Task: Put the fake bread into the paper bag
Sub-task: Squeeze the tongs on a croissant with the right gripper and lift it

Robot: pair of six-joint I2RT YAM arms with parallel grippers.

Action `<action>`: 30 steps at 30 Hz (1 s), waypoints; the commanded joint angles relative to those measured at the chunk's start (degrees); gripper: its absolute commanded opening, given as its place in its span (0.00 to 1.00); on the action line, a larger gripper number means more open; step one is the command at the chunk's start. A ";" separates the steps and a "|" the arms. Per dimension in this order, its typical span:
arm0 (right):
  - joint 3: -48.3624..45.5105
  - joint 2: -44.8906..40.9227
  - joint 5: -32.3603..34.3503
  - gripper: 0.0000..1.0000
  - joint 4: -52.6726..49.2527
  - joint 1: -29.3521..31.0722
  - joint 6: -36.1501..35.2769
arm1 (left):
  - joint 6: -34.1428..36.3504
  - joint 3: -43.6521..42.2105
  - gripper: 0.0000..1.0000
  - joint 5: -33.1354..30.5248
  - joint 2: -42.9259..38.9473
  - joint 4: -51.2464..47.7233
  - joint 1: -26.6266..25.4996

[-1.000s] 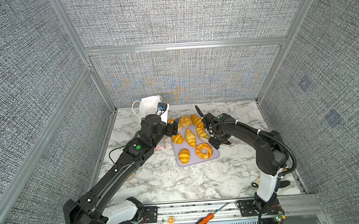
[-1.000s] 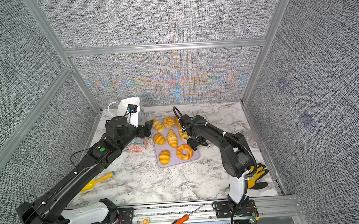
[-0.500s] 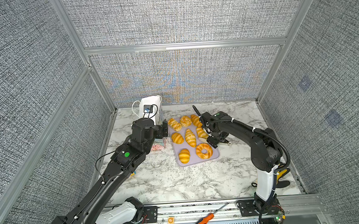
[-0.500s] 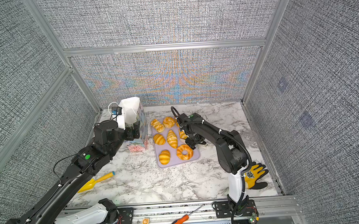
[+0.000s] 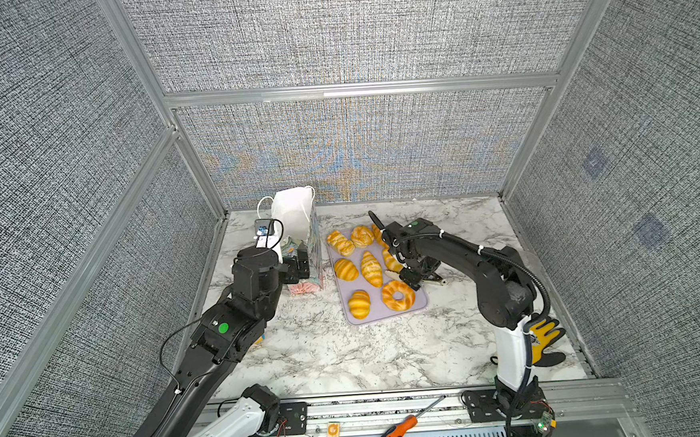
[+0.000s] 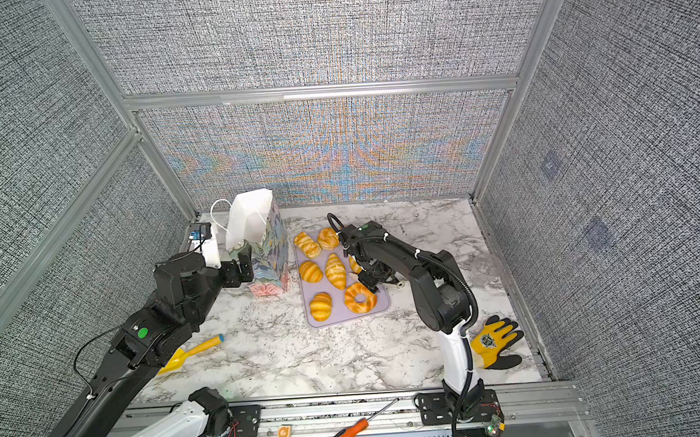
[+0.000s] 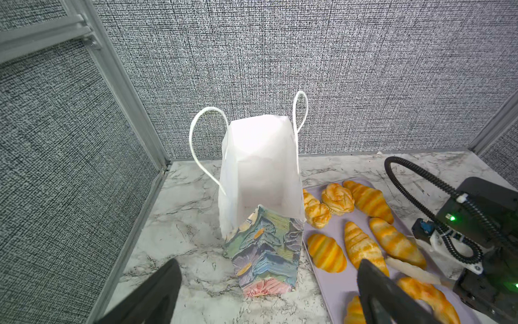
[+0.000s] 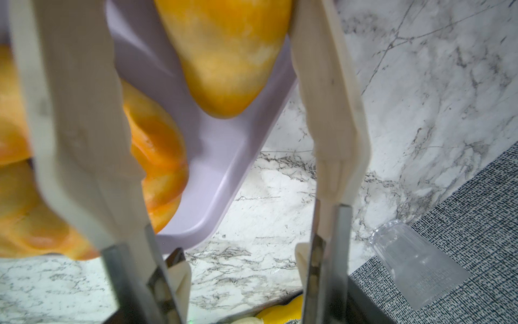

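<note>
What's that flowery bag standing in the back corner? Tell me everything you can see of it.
The paper bag stands upright on the marble table, near the back left corner. Tall and narrow, it has pastel painted flowers outside and plain white inside. Its mouth gapes open; nothing shows inside. Two white cord handles loop from the rim. The lilac tray lies right beside it; the left claw hangs open nearby, not gripping it.
</note>
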 commanded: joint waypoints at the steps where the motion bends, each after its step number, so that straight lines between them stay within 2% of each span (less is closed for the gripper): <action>1: 1.48 1.13 0.99 0.71 -1.60 0.04 0.68 | 0.26 -0.06 0.99 1.63 0.07 -1.26 1.65; 6: 1.98 1.90 1.07 0.69 -1.61 0.04 0.31 | -0.34 0.07 0.99 4.49 0.36 -1.58 4.93; 11: 2.11 2.51 1.15 0.65 -2.61 -0.10 0.05 | -0.23 -0.34 0.99 5.91 -0.01 -2.40 5.98; 16: 3.74 2.69 0.82 0.49 -3.61 -0.61 -0.52 | -0.01 -0.26 0.99 5.81 -0.52 -2.53 6.41; 21: 3.82 1.69 -0.05 0.48 -3.88 -0.65 -0.83 | 0.21 0.43 0.99 5.88 0.04 -3.04 6.99; 26: 2.12 -1.09 -1.23 0.40 -2.89 -0.75 -0.87 | 0.36 1.48 0.99 5.80 0.92 -3.23 8.10; 30: 0.17 -4.22 -4.93 0.36 -0.69 -1.05 -1.33 | 0.26 2.51 0.99 5.89 1.23 -3.32 9.17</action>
